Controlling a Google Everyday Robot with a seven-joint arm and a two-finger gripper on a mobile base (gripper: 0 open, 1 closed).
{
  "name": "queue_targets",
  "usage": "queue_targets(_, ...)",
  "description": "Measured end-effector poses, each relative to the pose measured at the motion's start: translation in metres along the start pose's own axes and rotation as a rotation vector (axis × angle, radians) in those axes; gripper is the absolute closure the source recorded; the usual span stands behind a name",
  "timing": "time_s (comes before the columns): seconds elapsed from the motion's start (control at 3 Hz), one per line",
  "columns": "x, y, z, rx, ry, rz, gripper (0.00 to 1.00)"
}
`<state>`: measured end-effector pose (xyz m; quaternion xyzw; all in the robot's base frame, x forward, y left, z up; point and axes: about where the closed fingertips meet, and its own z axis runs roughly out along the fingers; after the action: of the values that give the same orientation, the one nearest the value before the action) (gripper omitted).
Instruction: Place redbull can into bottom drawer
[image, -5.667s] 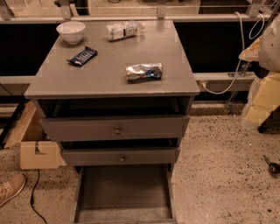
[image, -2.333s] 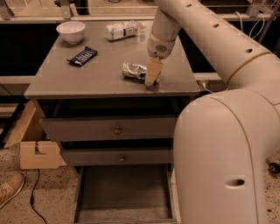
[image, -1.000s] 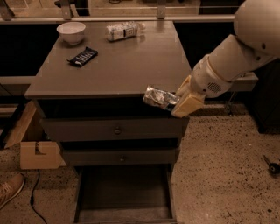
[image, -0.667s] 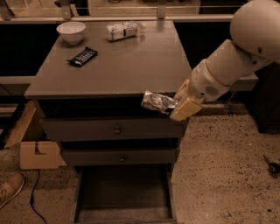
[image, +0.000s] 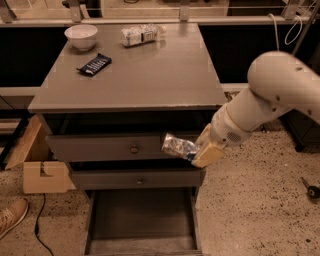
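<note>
Above bottom drawer (image: 142, 220), gripper (image: 204, 150) clamps redbull can (image: 179, 146).

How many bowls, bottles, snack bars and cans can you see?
Bowl: 1
Bottle: 1
Snack bar: 1
Redbull can: 1, held in the fingers of the gripper, above the open bottom drawer
Total: 4

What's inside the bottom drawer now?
The bottom drawer shows only bare grey floor; its rear is hidden under the middle drawer. The gripper holds the redbull can above its right side.
</note>
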<state>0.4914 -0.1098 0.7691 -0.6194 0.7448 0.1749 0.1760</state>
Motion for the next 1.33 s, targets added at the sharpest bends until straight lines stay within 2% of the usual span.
queue_targets(0.33, 0.058, 0.036, 0.119, -0.154, -0.023, 0.098, 1.0)
queue_targets(0.67, 0.095, 0.064, 0.213, -0.282, -0.038, 0.18, 1.0)
queue_targets(1.0, 0.095, 0.064, 0.213, -0.282, -0.038, 0.18, 1.0)
queue_targets(1.33, 0.101, 0.06, 0.237, -0.291, -0.07, 0.173, 1.0)
